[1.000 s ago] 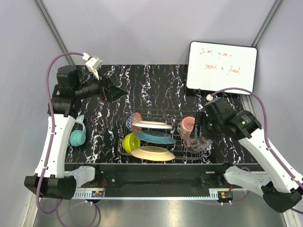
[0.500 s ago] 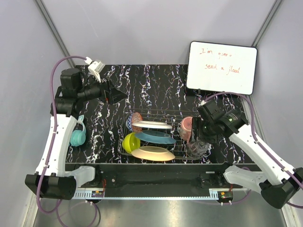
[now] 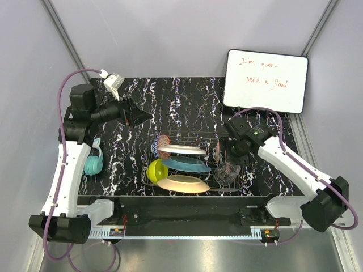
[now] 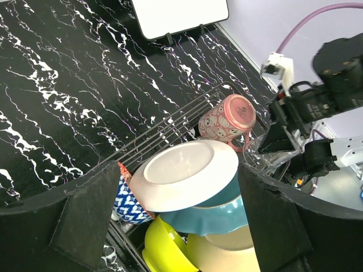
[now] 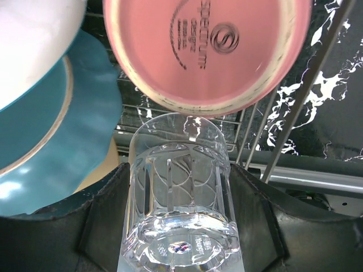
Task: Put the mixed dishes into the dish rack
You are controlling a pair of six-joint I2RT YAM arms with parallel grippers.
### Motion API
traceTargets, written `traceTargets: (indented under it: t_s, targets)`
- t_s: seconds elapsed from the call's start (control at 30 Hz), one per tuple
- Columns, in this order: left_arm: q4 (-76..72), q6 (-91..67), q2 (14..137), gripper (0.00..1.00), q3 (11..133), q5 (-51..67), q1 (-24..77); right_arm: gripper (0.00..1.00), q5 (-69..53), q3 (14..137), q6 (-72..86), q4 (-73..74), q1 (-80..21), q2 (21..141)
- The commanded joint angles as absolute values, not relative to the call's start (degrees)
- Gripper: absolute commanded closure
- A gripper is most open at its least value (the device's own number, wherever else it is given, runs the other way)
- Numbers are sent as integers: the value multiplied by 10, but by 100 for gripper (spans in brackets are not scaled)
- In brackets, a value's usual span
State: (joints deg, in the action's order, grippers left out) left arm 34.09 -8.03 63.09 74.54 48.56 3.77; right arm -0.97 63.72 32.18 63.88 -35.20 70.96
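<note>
The silver wire dish rack (image 3: pixel 187 134) holds a white plate (image 3: pixel 181 150), a teal plate (image 3: pixel 186 164), a cream plate (image 3: pixel 182 183), a yellow-green bowl (image 3: pixel 155 170) and a small patterned bowl (image 3: pixel 163 141). My right gripper (image 3: pixel 228 163) is shut on the clear glass (image 3: pixel 226 173) and holds it over the rack's right end. In the right wrist view the glass (image 5: pixel 180 187) sits between my fingers, right under the reddish cup (image 5: pixel 207 51), beside the teal plate (image 5: pixel 57 119). My left gripper (image 3: pixel 142 115) is open and empty, raised behind the rack.
A white board with red writing (image 3: pixel 265 80) stands at the back right. A teal object with a handle (image 3: pixel 92 163) lies on the black marbled table left of the rack. Rack wires (image 5: pixel 317 73) run close to the right of the glass.
My right arm has lowered the glass over the rack's right end, next to the cup. The left arm has barely shifted.
</note>
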Motion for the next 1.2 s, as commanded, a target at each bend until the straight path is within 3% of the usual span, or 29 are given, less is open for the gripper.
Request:
traceTargets:
  t_s: [0.0, 0.57, 0.8, 0.83, 0.93, 1.1, 1.17]
  targets:
    - [313, -80, 614, 13, 743, 477, 35, 100, -17, 628, 305, 613, -351, 727]
    - [308, -78, 620, 13, 746, 476, 35, 100, -45, 557, 314, 566, -357, 748]
    - [311, -73, 618, 13, 740, 477, 35, 75, -43, 547, 336, 573, -366, 734]
    - [312, -73, 618, 13, 739, 477, 35, 63, -41, 546, 338, 573, -366, 730]
    - [313, -70, 617, 13, 738, 477, 35, 51, -34, 546, 346, 578, -372, 722]
    - [314, -71, 619, 13, 740, 475, 35, 53, -5, 552, 354, 589, -377, 704]
    - [314, -70, 618, 13, 740, 476, 35, 61, 19, 554, 359, 592, -377, 695]
